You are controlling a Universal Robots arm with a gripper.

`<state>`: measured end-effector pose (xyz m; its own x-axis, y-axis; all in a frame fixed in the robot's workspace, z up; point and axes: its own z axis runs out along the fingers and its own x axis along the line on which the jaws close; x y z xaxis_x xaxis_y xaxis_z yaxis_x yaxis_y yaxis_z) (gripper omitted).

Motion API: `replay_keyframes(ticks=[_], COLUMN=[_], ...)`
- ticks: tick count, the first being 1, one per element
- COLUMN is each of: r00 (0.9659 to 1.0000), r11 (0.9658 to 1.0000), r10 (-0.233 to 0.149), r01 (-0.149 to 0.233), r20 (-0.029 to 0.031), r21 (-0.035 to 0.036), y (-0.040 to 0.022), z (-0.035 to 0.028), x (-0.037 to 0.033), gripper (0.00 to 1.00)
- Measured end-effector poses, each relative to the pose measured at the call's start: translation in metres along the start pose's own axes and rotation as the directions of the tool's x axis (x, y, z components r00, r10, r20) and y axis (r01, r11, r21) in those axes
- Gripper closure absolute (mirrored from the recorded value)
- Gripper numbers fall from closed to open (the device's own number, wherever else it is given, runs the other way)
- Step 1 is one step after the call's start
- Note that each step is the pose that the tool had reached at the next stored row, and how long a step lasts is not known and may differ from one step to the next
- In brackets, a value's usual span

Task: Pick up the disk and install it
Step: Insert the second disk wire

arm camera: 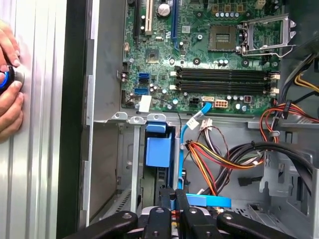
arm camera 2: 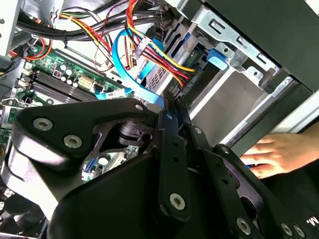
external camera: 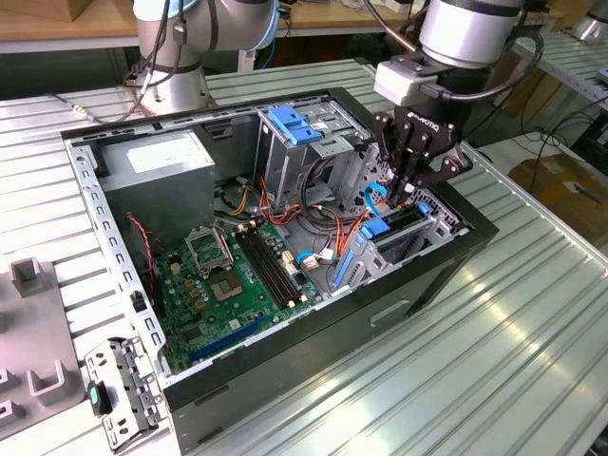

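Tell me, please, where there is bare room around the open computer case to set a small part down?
The ribbed table on the exterior view's right of the computer case lies bare. Inside, cables crowd the space between motherboard and drive bay, where the pincer sits. Brackets occupy the near-left corner.

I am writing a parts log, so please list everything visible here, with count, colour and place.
computer case: one, black, open on the ribbed metal table
motherboard: one, green, on the case floor
power supply: one, grey, far corner of the case
disk: one, blue-railed, inside the drive bay below the claw
cables: several, red, yellow, orange, black, blue, beside the bay
bracket: one, grey metal, on the table at the exterior view's left
hand: a person's, on the table outside the case
claw: one, black, above the bay
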<state>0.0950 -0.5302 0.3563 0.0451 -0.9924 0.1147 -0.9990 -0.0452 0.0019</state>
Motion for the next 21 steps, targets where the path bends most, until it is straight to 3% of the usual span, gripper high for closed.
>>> replay_keyframes(ticks=[3, 5, 7, 8, 9, 15, 21], r00=[0.9996, 0.9988, 0.9981, 0.9979, 0.9977, 0.9976, 0.9972], r11=[1.0000, 0.9999, 0.9997, 0.9996, 0.9994, 0.9994, 0.9992], r10=[0.000, 0.000, 0.000, 0.001, 0.001, 0.005, 0.021], r01=[0.000, 0.000, -0.002, -0.003, -0.003, -0.008, -0.023], r20=[0.0277, 0.0482, 0.0617, 0.0654, 0.0683, 0.0689, 0.0720], r21=[0.0046, 0.0134, 0.0253, 0.0296, 0.0332, 0.0346, 0.0333], y=[0.0005, 0.0012, 0.0032, 0.0040, 0.0044, 0.0048, 0.0046], z=[0.0014, 0.0019, 0.0023, 0.0025, 0.0029, 0.0067, 0.0083], x=[0.0070, 0.0100, 0.0114, 0.0121, 0.0129, 0.0213, 0.0215], gripper=[0.84, 0.84, 0.84, 0.84, 0.84, 0.84, 0.84])
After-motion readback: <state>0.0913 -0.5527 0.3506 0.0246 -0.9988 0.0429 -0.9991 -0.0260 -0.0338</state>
